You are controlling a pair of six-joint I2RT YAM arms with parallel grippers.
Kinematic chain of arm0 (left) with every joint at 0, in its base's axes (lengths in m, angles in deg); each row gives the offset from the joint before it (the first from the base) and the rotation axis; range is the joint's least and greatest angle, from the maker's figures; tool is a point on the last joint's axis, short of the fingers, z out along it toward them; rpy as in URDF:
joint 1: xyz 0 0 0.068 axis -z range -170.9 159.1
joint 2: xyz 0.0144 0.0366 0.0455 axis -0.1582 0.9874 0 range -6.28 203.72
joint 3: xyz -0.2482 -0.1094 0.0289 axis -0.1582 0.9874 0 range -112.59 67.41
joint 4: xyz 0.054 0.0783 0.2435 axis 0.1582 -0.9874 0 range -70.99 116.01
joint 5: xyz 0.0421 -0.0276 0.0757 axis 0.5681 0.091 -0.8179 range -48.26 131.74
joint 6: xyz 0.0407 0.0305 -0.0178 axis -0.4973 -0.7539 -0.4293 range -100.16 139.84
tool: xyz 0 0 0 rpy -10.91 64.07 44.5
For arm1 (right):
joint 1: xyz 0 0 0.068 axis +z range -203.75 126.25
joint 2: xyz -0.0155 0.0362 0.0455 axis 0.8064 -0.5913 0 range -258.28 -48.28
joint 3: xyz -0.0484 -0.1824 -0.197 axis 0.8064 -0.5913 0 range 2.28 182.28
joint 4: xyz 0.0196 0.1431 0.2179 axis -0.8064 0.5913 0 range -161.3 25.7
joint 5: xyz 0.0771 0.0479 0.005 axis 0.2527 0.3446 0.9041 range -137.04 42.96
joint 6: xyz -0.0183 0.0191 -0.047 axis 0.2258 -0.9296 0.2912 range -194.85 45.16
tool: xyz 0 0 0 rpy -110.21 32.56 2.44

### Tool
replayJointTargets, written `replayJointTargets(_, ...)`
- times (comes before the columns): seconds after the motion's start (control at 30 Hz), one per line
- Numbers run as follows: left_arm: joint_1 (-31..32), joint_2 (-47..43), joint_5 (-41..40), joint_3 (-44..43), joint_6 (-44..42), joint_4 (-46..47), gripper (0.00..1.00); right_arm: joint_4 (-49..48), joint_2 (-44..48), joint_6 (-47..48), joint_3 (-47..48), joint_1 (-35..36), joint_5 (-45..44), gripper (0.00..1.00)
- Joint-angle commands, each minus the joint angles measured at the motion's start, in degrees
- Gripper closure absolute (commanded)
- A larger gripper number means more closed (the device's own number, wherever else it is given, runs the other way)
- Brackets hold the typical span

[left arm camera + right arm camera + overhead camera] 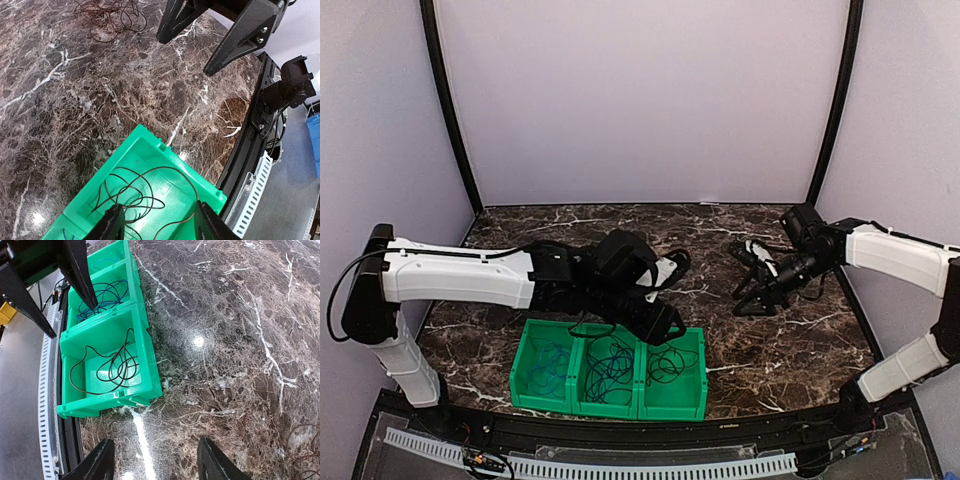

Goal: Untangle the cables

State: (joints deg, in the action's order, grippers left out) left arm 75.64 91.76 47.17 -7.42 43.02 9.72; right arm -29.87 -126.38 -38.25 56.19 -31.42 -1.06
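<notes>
Cable tangle (107,15) clear from left wrist, not overhead

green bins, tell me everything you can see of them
The green bins are three open-top compartments joined in a row, glossy plastic-looking, upright on the marble table near its front edge. They hold loose blue cables left and middle, a black cable right. The open left gripper hangs over the right one.

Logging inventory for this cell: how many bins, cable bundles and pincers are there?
Green bins: 3
Cable bundles: 4, one per bin, one loose on table
Pincers: 2, left pincer, right pincer
Total: 9
</notes>
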Motion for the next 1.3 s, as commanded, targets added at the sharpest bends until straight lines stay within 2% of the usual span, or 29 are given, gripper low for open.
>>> replayJointTargets(0.0, 0.30, -1.57, 1.51, 0.44, -3.63, 0.17, 0.50, 0.70, -0.79, 0.57, 1.24, 0.61, -0.76, 0.42)
replayJointTargets(0.17, 0.57, 0.62, 6.67, -0.06, -5.43, 1.76, 0.50, -0.98, -1.31, -1.92, 1.67, -0.43, -3.83, 0.43)
replayJointTargets(0.3, 1.38, 2.52, 7.08, -0.04, -7.69, 2.75, 0.51, -4.49, -2.53, -5.74, 2.86, -6.26, -5.98, 0.43)
replayJointTargets(0.53, 2.35, 7.68, 2.18, -0.23, -11.17, 1.24, 0.61, -9.52, -7.97, -12.23, 5.89, -12.09, -19.13, 0.45)
replayJointTargets(0.77, 2.36, 7.68, 0.64, -0.24, -12.26, -0.56, 0.66, -10.57, -14.01, -13.55, 7.87, -15.02, -23.81, 0.48)
replayJointTargets(1.0, 2.30, 3.54, -3.63, -0.13, -11.88, 0.23, 0.56, -11.94, -14.52, -13.57, 6.17, -15.04, -25.57, 0.54)
replayJointTargets(1.27, 1.89, 0.08, -10.53, -1.18, -10.94, 3.38, 0.52, -11.49, -17.11, -12.27, 5.64, -15.03, -23.37, 0.55)
